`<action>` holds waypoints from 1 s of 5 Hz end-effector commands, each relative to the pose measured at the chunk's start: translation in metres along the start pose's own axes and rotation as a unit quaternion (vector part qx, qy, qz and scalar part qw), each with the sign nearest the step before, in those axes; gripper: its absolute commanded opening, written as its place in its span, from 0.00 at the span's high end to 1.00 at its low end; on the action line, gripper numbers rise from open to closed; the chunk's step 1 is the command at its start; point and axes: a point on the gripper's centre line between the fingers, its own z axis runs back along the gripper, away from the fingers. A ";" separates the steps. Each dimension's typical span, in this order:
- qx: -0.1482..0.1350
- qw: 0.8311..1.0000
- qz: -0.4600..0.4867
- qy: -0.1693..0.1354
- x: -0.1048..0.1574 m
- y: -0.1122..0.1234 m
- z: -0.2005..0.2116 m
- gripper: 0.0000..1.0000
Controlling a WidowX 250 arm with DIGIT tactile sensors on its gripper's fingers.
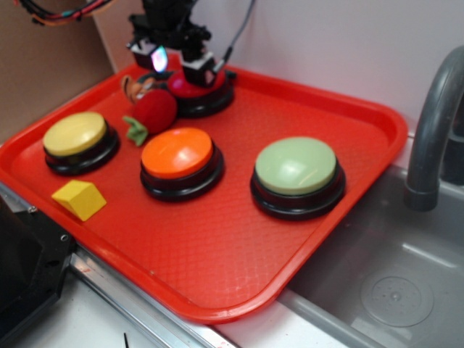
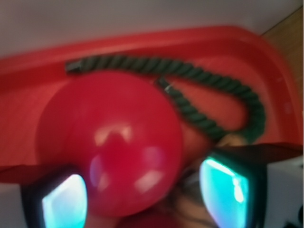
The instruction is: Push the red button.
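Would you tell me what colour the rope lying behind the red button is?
Dark green rope, clearest in the wrist view, curling behind the red button.

The robot's black, blocky plastic gripper point(image 1: 176, 59) carries a white block on one side and a panel glowing pale blue-violet. A thin grey cable point(image 1: 241, 30) leaves it toward one o'clock. In the wrist view, two black-framed pads point(image 2: 228, 186) shine bright turquoise at five and seven o'clock, beside white housing.
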 end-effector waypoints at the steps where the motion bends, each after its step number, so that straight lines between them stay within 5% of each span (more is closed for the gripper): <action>1: 0.020 1.000 -0.001 0.003 0.004 0.002 -0.006 0.00; 3: -0.039 0.996 0.006 -0.079 0.000 0.005 0.068 0.00; 4: -0.023 0.996 0.046 -0.073 -0.008 0.012 0.120 0.00; 5: -0.022 0.997 0.058 -0.035 -0.024 0.012 0.146 0.00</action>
